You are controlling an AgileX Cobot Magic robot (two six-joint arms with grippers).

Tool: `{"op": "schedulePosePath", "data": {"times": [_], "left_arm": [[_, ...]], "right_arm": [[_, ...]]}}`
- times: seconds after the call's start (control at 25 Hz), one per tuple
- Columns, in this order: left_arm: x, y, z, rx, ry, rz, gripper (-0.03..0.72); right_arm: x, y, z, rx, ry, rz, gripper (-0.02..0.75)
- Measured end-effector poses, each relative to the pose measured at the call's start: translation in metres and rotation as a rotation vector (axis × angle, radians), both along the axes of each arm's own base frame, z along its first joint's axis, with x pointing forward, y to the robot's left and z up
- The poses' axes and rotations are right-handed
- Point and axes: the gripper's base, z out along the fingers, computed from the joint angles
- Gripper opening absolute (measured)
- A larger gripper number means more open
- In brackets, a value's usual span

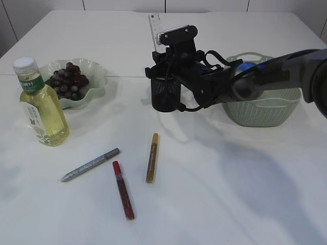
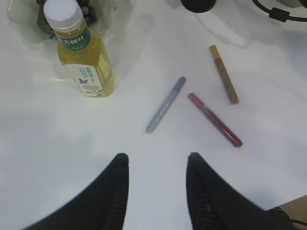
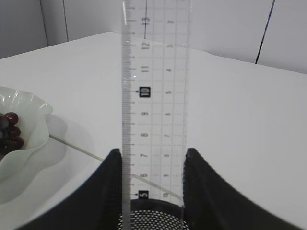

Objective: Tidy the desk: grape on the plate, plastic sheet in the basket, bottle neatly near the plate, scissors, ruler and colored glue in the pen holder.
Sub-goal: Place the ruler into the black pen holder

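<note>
Above the pen holder (image 1: 166, 94), your right gripper (image 3: 152, 191) fingers clasp the ruler (image 3: 154, 96) upright, its foot at the rim. Lower it straight before letting go. Your left gripper (image 2: 157, 163) hangs empty, fingers spread.

A white table (image 1: 214, 194) carries everything, its far edge meeting a pale panelled wall (image 1: 122, 4) with dark vertical seams. A faint seam line (image 1: 127, 76) crosses the tabletop from the left edge, and soft grey shadows lie toward the near edge
</note>
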Motion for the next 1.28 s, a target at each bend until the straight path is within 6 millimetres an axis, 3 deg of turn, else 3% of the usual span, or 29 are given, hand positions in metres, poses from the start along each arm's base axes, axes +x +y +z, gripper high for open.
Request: {"op": "schedulePosePath", "data": {"times": [1.28], "left_arm": [[0.0016, 0.0001, 0.0014, 0.001, -0.024, 0.0, 0.298]], "right_arm": [[-0.0001, 0.0, -0.0007, -0.003, 0.007, 0.0, 0.312]]}}
